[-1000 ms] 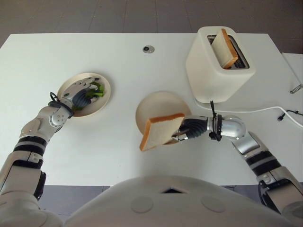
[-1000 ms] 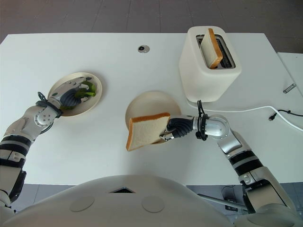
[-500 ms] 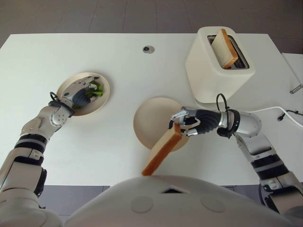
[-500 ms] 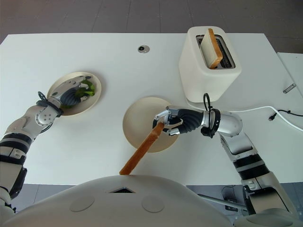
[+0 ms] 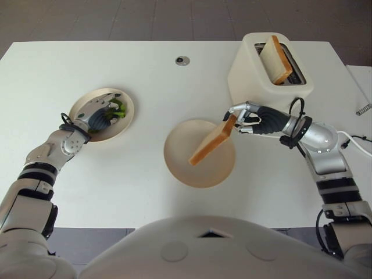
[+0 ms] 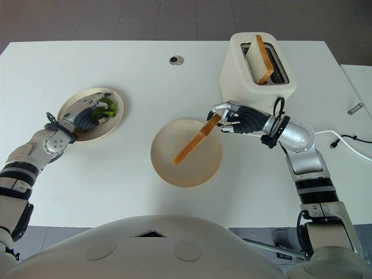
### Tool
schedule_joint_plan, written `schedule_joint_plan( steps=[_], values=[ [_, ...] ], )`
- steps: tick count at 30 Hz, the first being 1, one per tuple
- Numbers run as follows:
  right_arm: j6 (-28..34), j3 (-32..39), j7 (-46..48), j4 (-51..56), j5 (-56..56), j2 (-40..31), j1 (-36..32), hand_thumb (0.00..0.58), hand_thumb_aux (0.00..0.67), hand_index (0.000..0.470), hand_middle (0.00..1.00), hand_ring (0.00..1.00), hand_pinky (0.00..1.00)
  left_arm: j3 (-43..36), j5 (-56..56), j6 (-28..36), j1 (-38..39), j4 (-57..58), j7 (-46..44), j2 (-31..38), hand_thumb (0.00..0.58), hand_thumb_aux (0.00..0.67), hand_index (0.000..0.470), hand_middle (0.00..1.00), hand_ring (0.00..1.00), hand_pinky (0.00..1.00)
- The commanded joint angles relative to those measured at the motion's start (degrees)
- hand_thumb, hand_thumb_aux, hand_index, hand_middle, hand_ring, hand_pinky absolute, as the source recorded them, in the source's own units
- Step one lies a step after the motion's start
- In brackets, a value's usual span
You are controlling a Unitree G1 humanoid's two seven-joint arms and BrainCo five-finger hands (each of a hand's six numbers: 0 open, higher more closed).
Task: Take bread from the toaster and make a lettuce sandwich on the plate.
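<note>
Left eye view, containers first. Round plate (image 5: 181, 167) sits near centre of the white table (image 5: 151, 78), with nothing lying flat in it. A bread slice (image 5: 210, 145) hangs tilted over its right half, top edge up-right, bottom edge down-left. The right hand (image 5: 258, 121) pinches that top edge, clenched on the bread, just in front of the toaster (image 5: 261, 87).

The toaster stands at far right, and a second slice (image 5: 275, 58) sticks up from its slot, leaning.

A small plate (image 5: 127, 119) at left holds green lettuce (image 5: 120, 108) on its far-right side. The left hand (image 5: 97, 119) lies in this plate against the lettuce; the hand covers the contact, so I cannot tell if it grips the leaves.

Around: a round metal disc (image 5: 182, 60) set in the table at the far middle. A white cable (image 5: 351, 138) runs from the near side of the toaster towards the right edge, passing behind the right forearm. A small spiral object (image 5: 364, 108) lies at the right margin, well apart from the plates.
</note>
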Motion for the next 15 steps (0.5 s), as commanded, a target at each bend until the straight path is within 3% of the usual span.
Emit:
schedule_joint_plan(
  steps=[1,8,9,10,12,13,14,15],
  values=[
    [-0.6,0.6,-1.4,1.7,-5.5,-1.6,-1.3,0.580,0.670,0.470,1.00,1.00,1.00,-1.0,1.4,0.3,0.3,1.0,-0.1,0.3,0.580,0.670,0.470,0.00,0.00,0.00],
    [-1.3,2.0,-5.6,0.9,-10.2,0.1,-1.8,0.580,0.670,0.470,1.00,1.00,1.00,-1.3,1.5,0.3,-0.4,1.1,1.0,0.2,0.580,0.670,0.470,0.00,0.00,0.00],
    [-1.8,2.4,-5.5,0.5,-10.4,-0.3,-1.4,0.557,0.536,0.376,1.00,1.00,1.00,-1.3,1.5,0.3,-0.5,1.2,1.0,0.2,0.580,0.670,0.470,0.00,0.00,0.00],
    [-2.5,2.9,-5.2,0.1,-10.6,-0.7,-1.0,0.498,0.418,0.293,1.00,1.00,1.00,-1.3,1.4,0.3,-0.6,1.2,1.1,0.2,0.580,0.670,0.470,0.00,0.00,0.00],
    [-4.3,4.2,-4.0,-0.8,-11.1,-1.6,0.3,0.474,0.384,0.269,1.00,1.00,1.00,-1.4,1.3,0.3,-0.7,1.1,1.2,0.2,0.580,0.670,0.470,0.00,0.00,0.00],
    [-5.0,4.4,-3.9,-0.9,-11.2,-1.9,0.7,0.307,0.210,0.147,0.99,0.99,0.99,-1.4,1.3,0.3,-0.8,1.1,1.2,0.1,0.580,0.670,0.470,0.00,0.00,0.00],
    [-5.4,4.5,-4.1,-1.0,-11.2,-2.0,0.9,0.000,0.000,0.000,0.96,0.96,0.96,-1.4,1.3,0.2,-1.0,1.1,1.2,0.1,0.580,0.670,0.470,0.00,0.00,0.00],
    [-5.6,4.4,-4.3,-0.9,-11.3,-1.9,1.0,0.000,0.000,0.000,0.96,0.96,0.96,-1.4,1.3,0.2,-1.0,1.1,1.2,0.2,0.580,0.670,0.470,0.00,0.00,0.00]
  ],
)
